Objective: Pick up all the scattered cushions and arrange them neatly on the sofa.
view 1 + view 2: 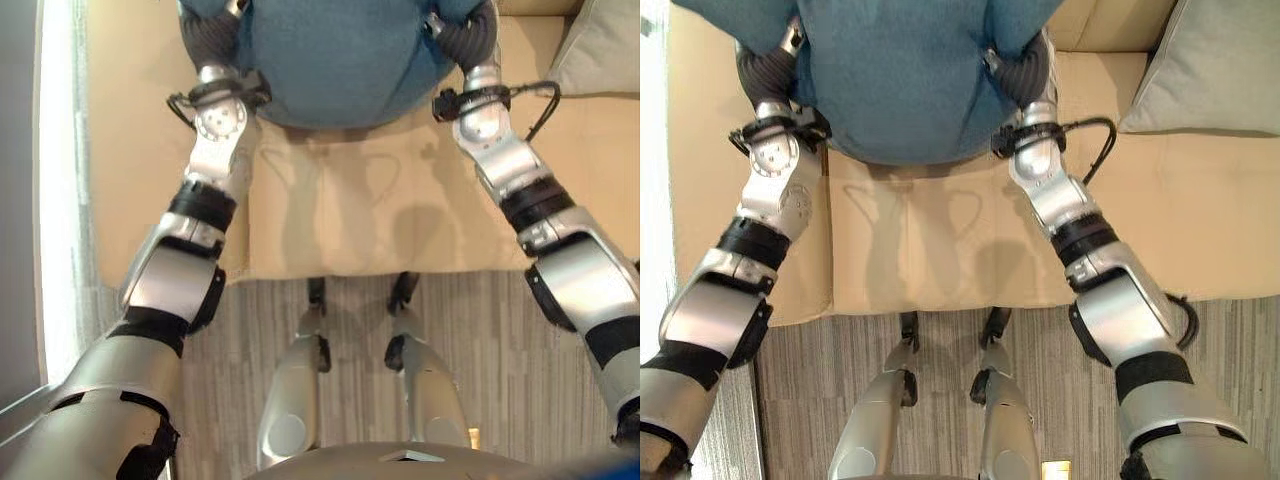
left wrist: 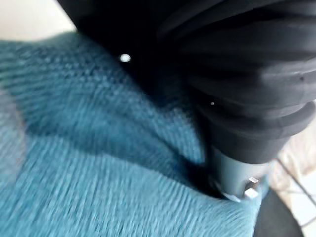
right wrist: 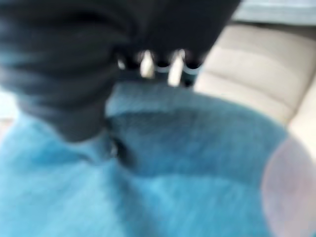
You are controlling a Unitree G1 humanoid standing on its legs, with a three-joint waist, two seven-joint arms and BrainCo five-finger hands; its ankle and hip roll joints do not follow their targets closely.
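— Where is the blue cushion (image 1: 910, 80) held?

— It is held up between both arms, above the seat of the sofa (image 1: 1200, 210), over the middle of it and back from its front edge. It is pressed from either side by the left hand (image 1: 765, 70) and the right hand (image 1: 1025, 75).

— Are the fingers curled round it?

— That cannot be told for either hand. Mostly the dark ribbed covers are seen against the knit cloth, and the fingers are partly hidden in it.

— What has been done so far, as judged from this?

— A grey cushion (image 1: 1215, 70) is seen resting upright at the back of the sofa, towards its right end. It is taken as already placed, though its neatness can be judged only in part.

— And what is left?

— The blue cushion is not yet set down; it is probably to be lowered against the backrest, beside the grey one. Whether more cushions lie scattered on the floor (image 1: 1060, 380) cannot be said, as only a strip in front of the sofa is seen.
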